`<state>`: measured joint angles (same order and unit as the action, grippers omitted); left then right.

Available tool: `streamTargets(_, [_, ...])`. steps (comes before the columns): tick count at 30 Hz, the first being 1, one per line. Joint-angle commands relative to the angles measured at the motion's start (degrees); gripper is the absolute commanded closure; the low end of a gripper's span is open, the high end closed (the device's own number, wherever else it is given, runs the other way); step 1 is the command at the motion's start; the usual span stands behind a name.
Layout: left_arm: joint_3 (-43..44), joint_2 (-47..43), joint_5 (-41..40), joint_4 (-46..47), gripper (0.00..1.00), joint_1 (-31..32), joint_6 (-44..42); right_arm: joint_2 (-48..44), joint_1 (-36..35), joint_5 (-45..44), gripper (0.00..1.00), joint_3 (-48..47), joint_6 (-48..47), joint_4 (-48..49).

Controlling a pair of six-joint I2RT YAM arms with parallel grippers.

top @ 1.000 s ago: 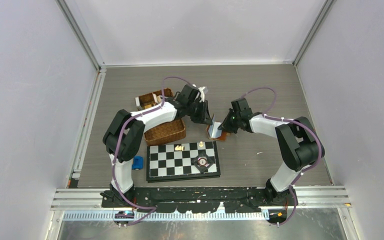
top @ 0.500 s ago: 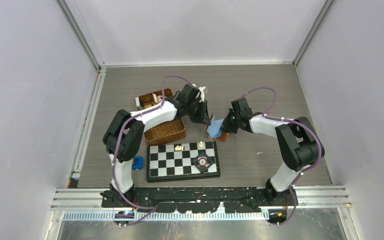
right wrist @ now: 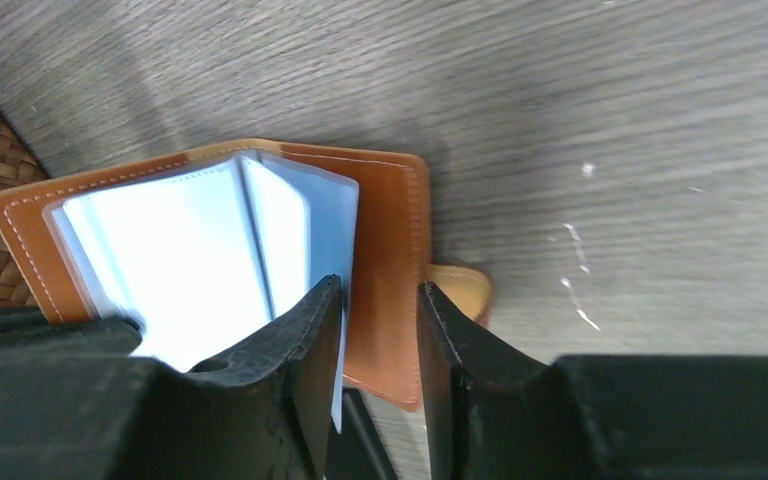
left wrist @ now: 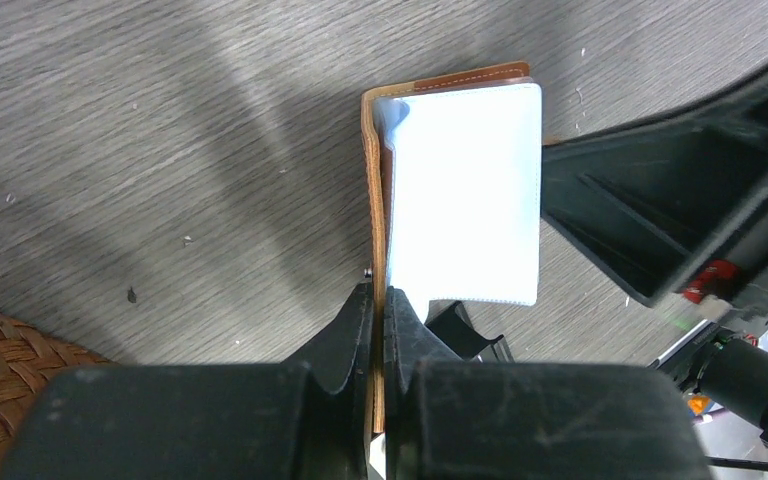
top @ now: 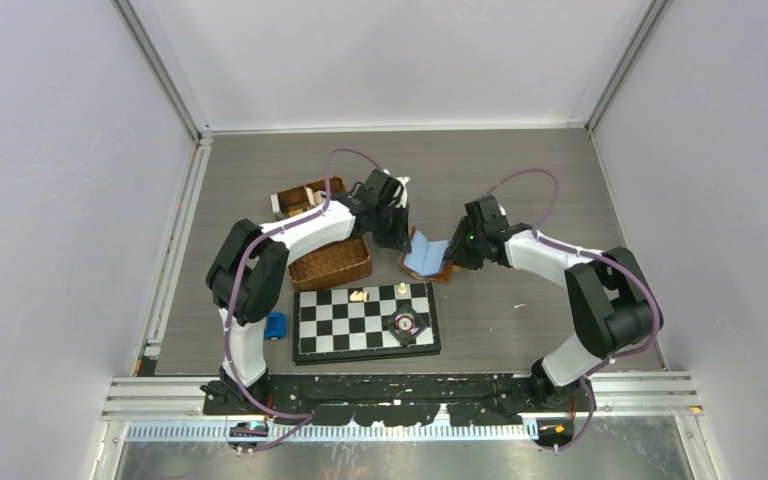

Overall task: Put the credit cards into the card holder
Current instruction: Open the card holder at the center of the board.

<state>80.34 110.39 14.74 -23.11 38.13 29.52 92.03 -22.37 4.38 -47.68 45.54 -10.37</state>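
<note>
Beyond the chessboard (top: 340,330), card holder (top: 426,257) sits open, pale inside upward.

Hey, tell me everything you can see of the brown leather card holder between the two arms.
The tan-brown leather card holder sits open on the grey wood-grain table. Pale stitching lines its edges, pale blue-white inner leaves fan out inside, and a small tan strap tab pokes from behind one cover. The left tool is shut on the edge of one cover, held edge-up; the right tool stands open, its fingers straddling the other cover.
</note>
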Motion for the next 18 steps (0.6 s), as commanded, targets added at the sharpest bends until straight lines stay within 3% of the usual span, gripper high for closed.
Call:
streamTargets(1, [1.38, 0.0, -0.85, -0.59, 1.0, -0.12, -0.33, -7.13, 0.1, -8.84, 0.58, -2.41, -4.07, -7.75])
streamTargets(5, [1.49, 0.02, -0.45, -0.26, 1.0, -0.11, -0.09, -12.11, 0.04, -8.9, 0.54, -3.27, -5.11, -10.15])
streamTargets(9, [1.6, -0.06, -0.53, -0.18, 1.0, -0.12, -0.16, -13.7, -0.61, -1.8, 0.55, -3.78, -5.57, -7.11])
streamTargets(18, [3.76, 0.23, -2.12, -2.21, 0.89, -0.18, -2.28, -2.58, -5.56, 5.63, 0.7, -7.75, -4.7, 0.29])
